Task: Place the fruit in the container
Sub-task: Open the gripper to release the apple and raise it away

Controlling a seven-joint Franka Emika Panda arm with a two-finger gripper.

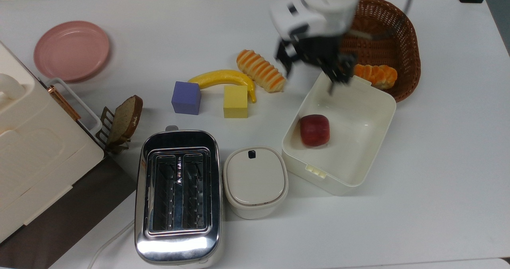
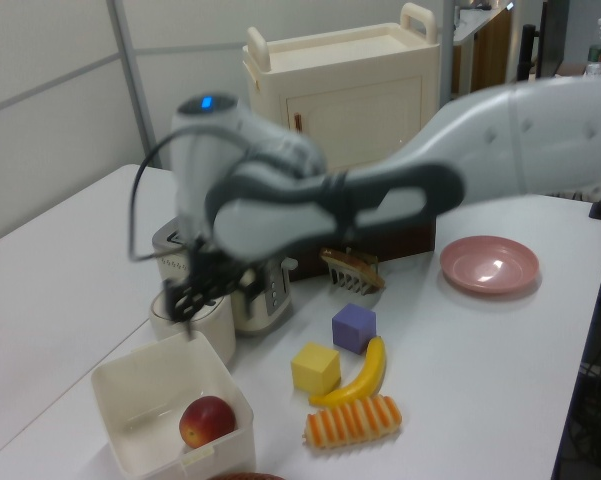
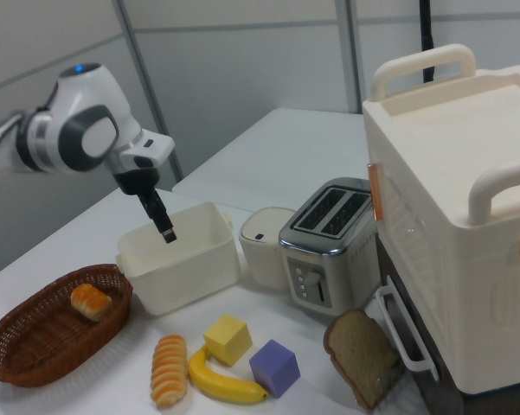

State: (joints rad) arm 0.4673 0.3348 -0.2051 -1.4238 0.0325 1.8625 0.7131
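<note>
The dark red fruit [image 1: 314,130] lies inside the cream-white container [image 1: 360,180], near its left wall in the top view. The left view shows the fruit [image 2: 207,420] resting by the near wall of the container [image 2: 120,374]. My gripper [image 1: 310,77] hangs open and empty, raised above the container's far rim, well apart from the fruit. In the left view the gripper [image 2: 184,304] is up over the tub's back edge. In the right view the gripper [image 3: 163,226] points down over the container [image 3: 183,270], whose walls hide the fruit.
A wicker basket [image 1: 382,26] holding an orange pastry [image 1: 376,74] touches the container's far corner. A striped bread roll [image 1: 261,70], banana [image 1: 223,77], purple cube [image 1: 186,97] and yellow cube [image 1: 235,101] lie to the top view's left. A lidded pot [image 1: 255,179] and toaster [image 1: 177,197] stand nearby.
</note>
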